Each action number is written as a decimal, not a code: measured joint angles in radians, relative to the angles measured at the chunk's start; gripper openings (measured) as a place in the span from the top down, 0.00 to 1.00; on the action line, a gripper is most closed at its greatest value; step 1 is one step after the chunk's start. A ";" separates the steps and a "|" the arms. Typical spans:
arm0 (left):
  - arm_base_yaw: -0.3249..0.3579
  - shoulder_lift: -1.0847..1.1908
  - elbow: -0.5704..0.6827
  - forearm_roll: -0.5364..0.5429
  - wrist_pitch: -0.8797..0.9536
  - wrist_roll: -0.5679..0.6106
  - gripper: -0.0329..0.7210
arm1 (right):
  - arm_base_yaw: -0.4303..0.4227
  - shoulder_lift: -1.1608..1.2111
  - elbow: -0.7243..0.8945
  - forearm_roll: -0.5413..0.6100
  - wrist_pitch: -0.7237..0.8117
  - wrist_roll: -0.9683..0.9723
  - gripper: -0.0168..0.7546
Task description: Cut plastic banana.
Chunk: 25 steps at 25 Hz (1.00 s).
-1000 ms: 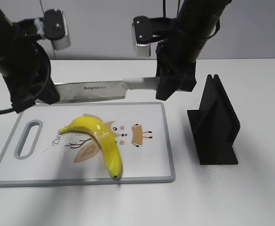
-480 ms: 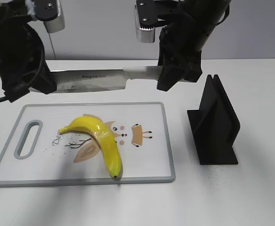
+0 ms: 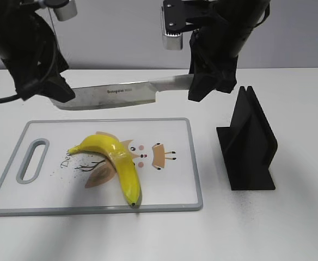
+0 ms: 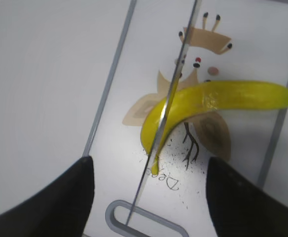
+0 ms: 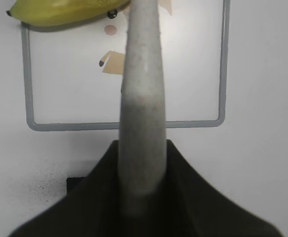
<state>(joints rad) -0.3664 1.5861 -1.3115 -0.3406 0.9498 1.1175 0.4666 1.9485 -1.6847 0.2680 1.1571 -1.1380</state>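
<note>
exterior view: the right gripper [image 3: 200, 89] is clamped on the pale handle of one knife [image 3: 115, 94], which hangs level in the air above the far edge of the cutting board [image 3: 172, 190], blade pointing toward the left arm. the left gripper [image 3: 58, 89] sits at the blade's tip end; whether its jaws pinch the blade cannot be told from here. one plastic banana [image 3: 118, 160] lies on the board, left of centre, stem toward the board's handle slot, dark tip at the near edge. one black knife stand [image 3: 249, 144] rests on the table [image 3: 289, 228] to the right of the board, apart from it.

left wrist view: the left gripper's [image 4: 149, 182] two dark fingers [image 4: 60, 197] stand wide apart at the bottom corners, gripping nothing. the knife's thin edge runs between them, clear of both, crossing over the banana [image 4: 233, 96] below.

right wrist view: the right gripper's [image 5: 141, 192] jaws are closed tight around the grey handle [image 5: 141, 108], which points out over the board [image 5: 124, 126]. part of the banana [image 5: 60, 11] shows at the top left.
</note>
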 joint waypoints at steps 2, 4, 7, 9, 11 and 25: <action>0.009 0.000 -0.035 0.015 0.000 -0.113 0.05 | 0.000 0.000 0.000 -0.014 -0.003 0.088 0.77; 0.035 0.000 -0.070 0.044 0.015 -0.253 0.06 | 0.000 0.000 0.000 -0.037 -0.003 0.223 0.77; 0.107 0.000 -0.117 0.083 0.061 -0.424 0.09 | 0.000 0.000 -0.001 -0.067 -0.003 0.454 0.77; 0.163 0.000 -0.130 0.093 0.090 -0.519 0.12 | 0.000 0.000 -0.016 -0.076 -0.002 0.589 0.77; 0.221 0.000 -0.134 0.108 0.129 -0.605 0.15 | -0.001 0.000 -0.041 -0.079 0.008 0.701 0.77; 0.388 -0.146 -0.003 0.272 0.265 -0.934 0.18 | -0.085 -0.148 -0.036 -0.194 0.060 1.290 0.77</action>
<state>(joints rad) 0.0215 1.4402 -1.3147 -0.0688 1.2151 0.1840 0.3816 1.8002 -1.7211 0.0742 1.2174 0.1520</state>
